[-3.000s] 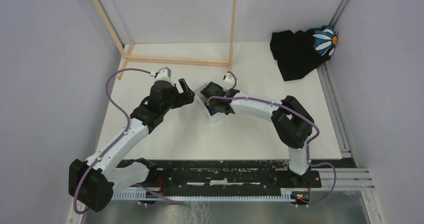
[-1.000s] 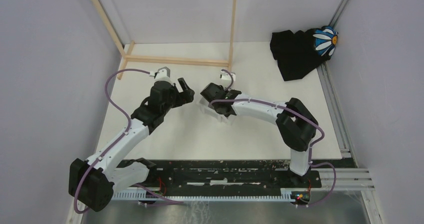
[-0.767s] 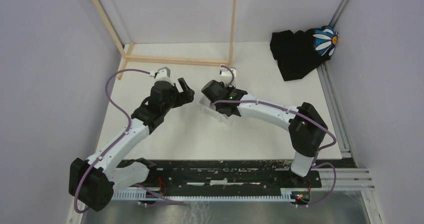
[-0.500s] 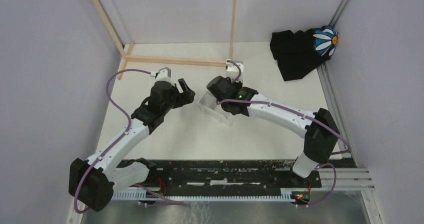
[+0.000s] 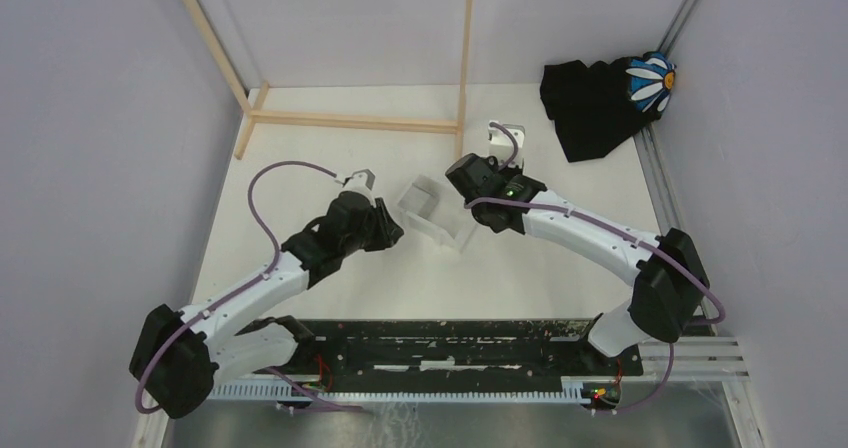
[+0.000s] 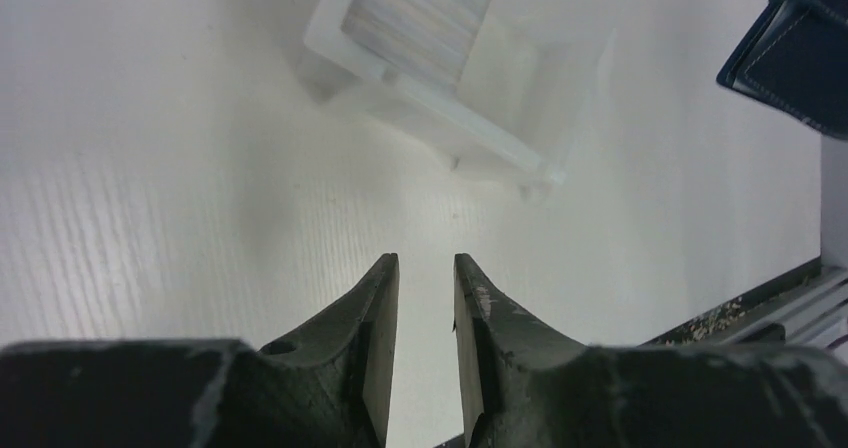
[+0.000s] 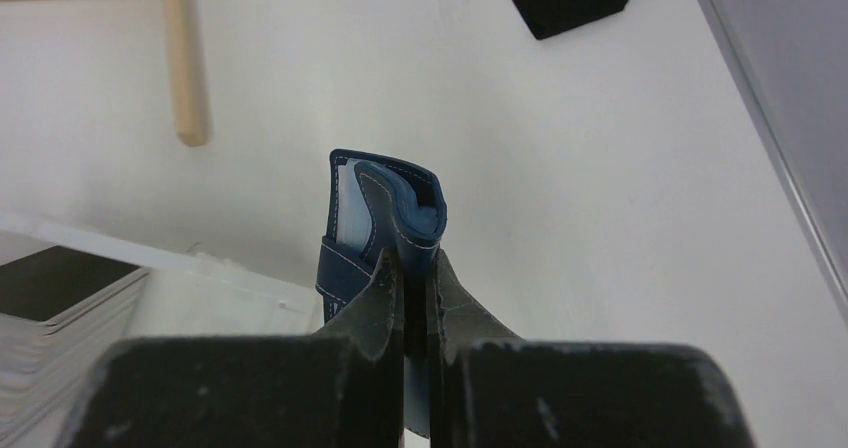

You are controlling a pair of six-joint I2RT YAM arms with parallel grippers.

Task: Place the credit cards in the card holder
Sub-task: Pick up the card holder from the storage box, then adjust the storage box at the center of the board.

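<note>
A clear box (image 6: 470, 133) on the worktop (image 6: 150, 198) holds a stack of cards (image 6: 425, 13) in one compartment. The navy holder (image 7: 385, 213), folded and pale-stitched, stands on edge, pinched tight in the right claw (image 7: 412, 268), beside the box. The left claw (image 6: 425, 303) hangs barely parted, empty, near the box.

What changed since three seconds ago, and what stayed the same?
The right tool, shut on the card holder, carried it away from the clear box, to the right and farther back. The left tool drew back toward its base. The box shifted right and turned; the black cloth and wooden frame stayed.
</note>
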